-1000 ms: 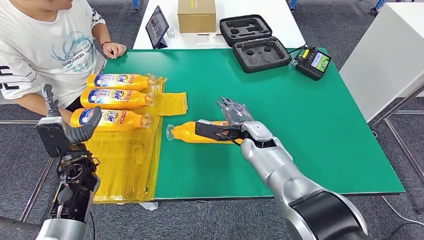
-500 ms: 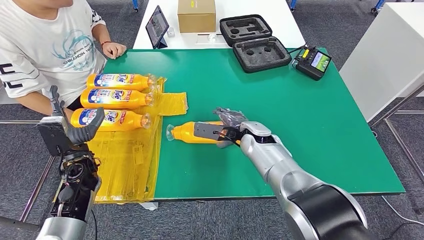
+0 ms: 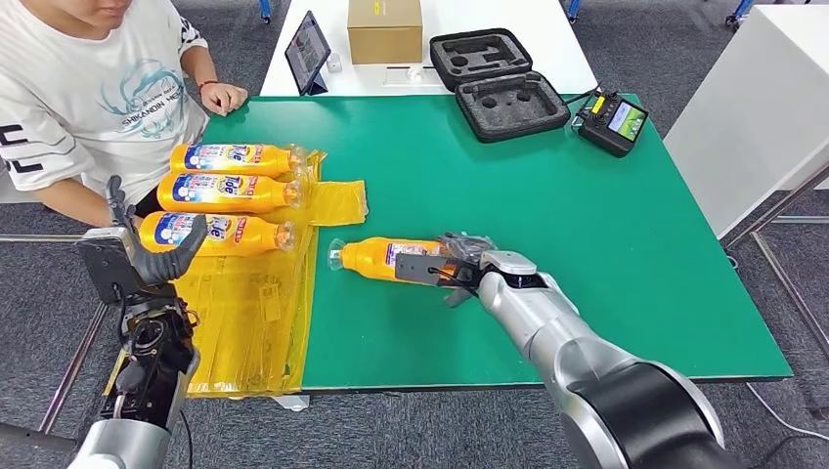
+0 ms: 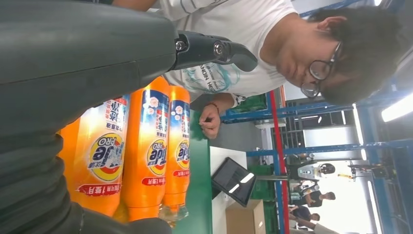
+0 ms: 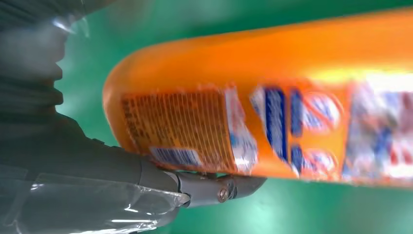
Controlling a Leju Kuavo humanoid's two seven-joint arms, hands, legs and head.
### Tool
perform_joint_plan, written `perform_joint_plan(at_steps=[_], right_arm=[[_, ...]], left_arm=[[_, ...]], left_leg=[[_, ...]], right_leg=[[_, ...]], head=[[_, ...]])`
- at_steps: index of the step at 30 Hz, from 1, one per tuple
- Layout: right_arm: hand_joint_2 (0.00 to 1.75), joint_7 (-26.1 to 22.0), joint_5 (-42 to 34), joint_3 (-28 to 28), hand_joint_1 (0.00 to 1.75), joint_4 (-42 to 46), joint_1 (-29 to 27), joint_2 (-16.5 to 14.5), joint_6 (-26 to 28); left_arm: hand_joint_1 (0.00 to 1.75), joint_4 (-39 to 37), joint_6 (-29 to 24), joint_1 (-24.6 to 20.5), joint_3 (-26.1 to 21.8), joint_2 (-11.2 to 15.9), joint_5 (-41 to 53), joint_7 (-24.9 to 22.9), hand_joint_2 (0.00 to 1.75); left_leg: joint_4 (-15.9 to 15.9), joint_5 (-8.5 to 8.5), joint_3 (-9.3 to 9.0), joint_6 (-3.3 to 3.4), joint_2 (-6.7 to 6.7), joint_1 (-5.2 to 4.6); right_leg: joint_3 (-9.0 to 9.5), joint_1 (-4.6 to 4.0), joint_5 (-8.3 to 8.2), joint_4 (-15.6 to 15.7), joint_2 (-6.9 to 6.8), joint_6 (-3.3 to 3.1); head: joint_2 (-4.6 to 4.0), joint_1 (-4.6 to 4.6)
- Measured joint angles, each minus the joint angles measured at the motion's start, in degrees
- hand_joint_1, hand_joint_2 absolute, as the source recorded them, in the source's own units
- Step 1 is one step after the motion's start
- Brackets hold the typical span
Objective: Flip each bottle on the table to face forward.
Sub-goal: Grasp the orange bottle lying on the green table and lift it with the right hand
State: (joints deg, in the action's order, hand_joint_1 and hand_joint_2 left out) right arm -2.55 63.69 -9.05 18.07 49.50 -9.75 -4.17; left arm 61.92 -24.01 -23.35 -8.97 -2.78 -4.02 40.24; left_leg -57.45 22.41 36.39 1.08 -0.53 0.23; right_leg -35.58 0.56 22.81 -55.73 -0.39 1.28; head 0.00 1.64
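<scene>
The right hand (image 3: 458, 256) gripped the lone orange bottle (image 3: 381, 258), which lay on its side on the green table (image 3: 606, 254), cap end pointing toward the yellow plastic sheet (image 3: 249, 313). In the right wrist view the bottle (image 5: 272, 97) showed a fine-print panel with a barcode beside blue and white label graphics; motion blur made all of that text unreadable. The thumb (image 5: 214, 187) pressed under the bottle's base end, and the remaining fingers were hidden behind the body. Three more orange bottles (image 3: 220, 192) lay side by side on the yellow sheet with front labels up. In the left wrist view their labels (image 4: 156, 151) carried a round blue and yellow logo with large letters ending in "e" and the word "PRO", plus a red band of characters too small to read. The left hand (image 3: 156, 256) hung off the table's edge near the closest of the three bottles, holding nothing, thumb apart from the fingers. A person in a white T-shirt (image 3: 93, 93) printed with small lettering sat at the table corner. A black foam case (image 3: 499, 83), a cardboard box (image 3: 384, 29), a tablet (image 3: 306, 49) and a handheld controller (image 3: 611, 119) lay at the far end.
</scene>
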Motion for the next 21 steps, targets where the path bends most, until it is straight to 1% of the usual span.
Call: perform_joint_plan(at_steps=[6, 7, 10, 11, 13, 15, 16, 18, 21], right_arm=[[1.75, 0.4, 0.0, 0.0, 0.0, -0.7, -0.7, 1.0, 0.0], [1.75, 0.4, -0.1, 0.0, 0.08, -0.8, -0.8, 1.1, 0.0], [1.75, -0.4, -0.9, 0.0, 0.91, -0.9, -0.8, 1.3, 0.0], [1.75, -0.7, -1.1, 0.0, 1.15, -0.9, -0.8, 1.3, 0.0], [1.75, -1.3, -1.1, 0.0, 1.29, -1.0, -0.8, 1.4, 0.0], [1.75, -1.8, -1.1, 0.0, 1.47, -1.0, -0.8, 1.4, 0.1], [1.75, -2.1, -1.1, 0.0, 1.52, -1.0, -0.8, 1.4, 0.1], [1.75, -2.5, -1.1, 0.0, 1.57, -1.0, -0.8, 1.3, 0.3], [1.75, -2.7, -1.1, 0.0, 1.57, -1.0, -0.9, 1.2, 0.7]], left_arm=[[0.0, -1.2, 0.1, -0.3, 0.0, 0.0, -0.1, 0.0, 1.75], [0.0, -1.3, 0.2, -0.3, 0.0, 0.0, -0.2, 0.0, 1.75], [0.0, -1.6, 0.4, -0.4, 0.0, 0.0, -0.4, 0.0, 1.75], [0.0, -1.6, 0.4, -0.4, -0.1, 0.0, -0.4, 0.0, 1.75], [0.0, -1.7, 0.6, -0.4, -0.1, 0.0, -0.5, 0.0, 1.75], [0.0, -1.7, 0.6, -0.4, -0.1, -0.1, -0.5, 0.0, 1.75], [0.0, -1.7, 0.5, -0.4, -0.2, -0.1, -0.5, 0.0, 1.75], [0.0, -1.8, 0.4, -0.5, -0.2, -0.1, -0.5, 0.0, 1.75], [0.0, -2.0, 0.2, -0.6, -0.2, -0.2, -0.5, 0.0, 1.75]], left_leg=[[0.0, 0.0, 0.0, 0.0, 0.0, 0.0], [0.0, 0.0, 0.0, 0.0, -0.01, 0.0], [0.0, 0.0, 0.0, 0.0, -0.01, 0.01], [0.0, 0.0, 0.0, 0.0, -0.01, 0.01], [0.0, 0.0, 0.0, 0.0, -0.01, 0.01], [0.0, 0.0, 0.0, 0.0, -0.01, 0.01], [0.0, 0.0, 0.0, 0.0, -0.02, 0.01], [0.0, 0.0, 0.0, 0.0, -0.02, 0.01], [0.0, 0.0, 0.0, 0.0, -0.02, 0.01]], right_leg=[[0.0, 0.0, 0.0, 0.0, 0.0, 0.0], [0.0, 0.0, 0.0, 0.0, 0.0, 0.0], [0.0, 0.0, 0.0, 0.0, 0.0, 0.0], [0.0, 0.0, 0.0, 0.0, 0.0, 0.0], [0.0, 0.0, 0.0, 0.0, 0.0, 0.0], [0.0, 0.0, 0.0, 0.0, 0.01, 0.0], [0.0, 0.0, 0.0, 0.0, 0.01, 0.0], [0.0, 0.0, 0.0, 0.0, 0.01, 0.0], [0.0, 0.0, 0.0, 0.0, 0.01, 0.0]], head=[[0.0, 0.0], [0.0, 0.0], [0.0, -0.01], [0.0, -0.01], [0.0, 0.0], [0.0, 0.0], [0.0, -0.01], [0.0, -0.01], [0.0, 0.0]])
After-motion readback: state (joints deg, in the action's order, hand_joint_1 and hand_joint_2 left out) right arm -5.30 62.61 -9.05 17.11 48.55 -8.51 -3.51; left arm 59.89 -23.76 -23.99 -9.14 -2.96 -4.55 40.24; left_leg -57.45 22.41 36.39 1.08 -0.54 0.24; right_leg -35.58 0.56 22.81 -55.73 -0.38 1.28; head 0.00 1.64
